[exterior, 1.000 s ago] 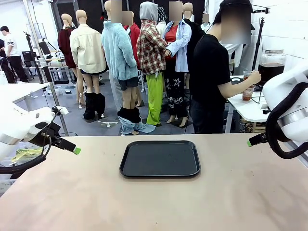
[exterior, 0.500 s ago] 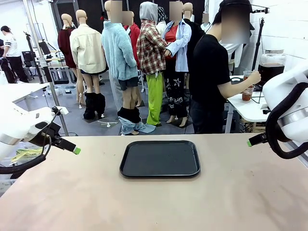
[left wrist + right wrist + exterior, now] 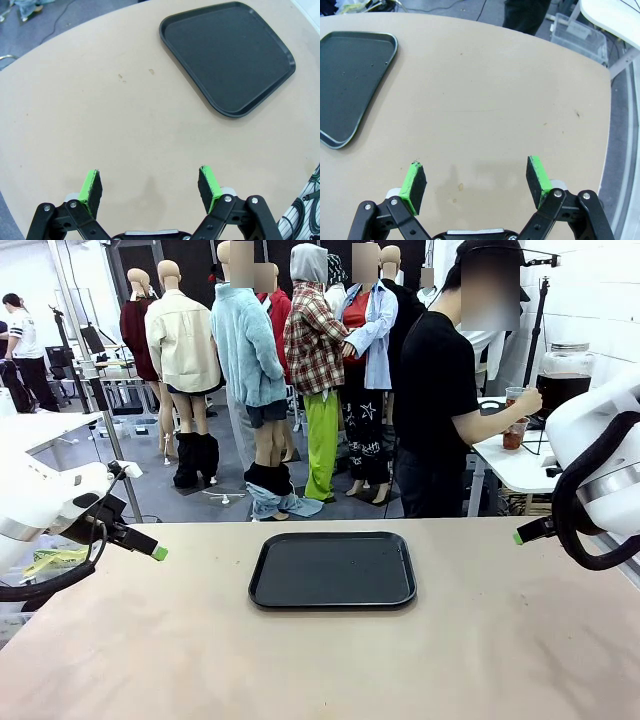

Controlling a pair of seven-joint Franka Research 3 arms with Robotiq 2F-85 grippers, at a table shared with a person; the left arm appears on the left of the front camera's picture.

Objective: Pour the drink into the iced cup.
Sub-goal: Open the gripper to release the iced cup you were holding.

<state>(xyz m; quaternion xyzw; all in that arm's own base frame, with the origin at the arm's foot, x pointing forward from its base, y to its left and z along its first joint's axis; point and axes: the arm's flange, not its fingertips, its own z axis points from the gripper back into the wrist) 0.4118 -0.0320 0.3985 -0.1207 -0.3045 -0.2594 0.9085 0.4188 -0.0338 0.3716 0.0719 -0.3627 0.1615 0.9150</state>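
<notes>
Nearest the robot, the table point(image 3: 200, 640) lies bare around the black tray point(image 3: 333, 569), which sits mid-table — probably the spot where a cup is meant to be set. To the tray's left the left hand point(image 3: 150, 186) hangs above the table, wide and holding nothing; to its right the right hand point(image 3: 476, 182) does likewise — both apparently parked clear while waiting. Far beyond the tray, to its right, a person point(image 3: 440, 390) at a side table holds a cup point(image 3: 515, 396) over a second cup of drink point(image 3: 514, 434), beside the dispenser point(image 3: 565, 375).
</notes>
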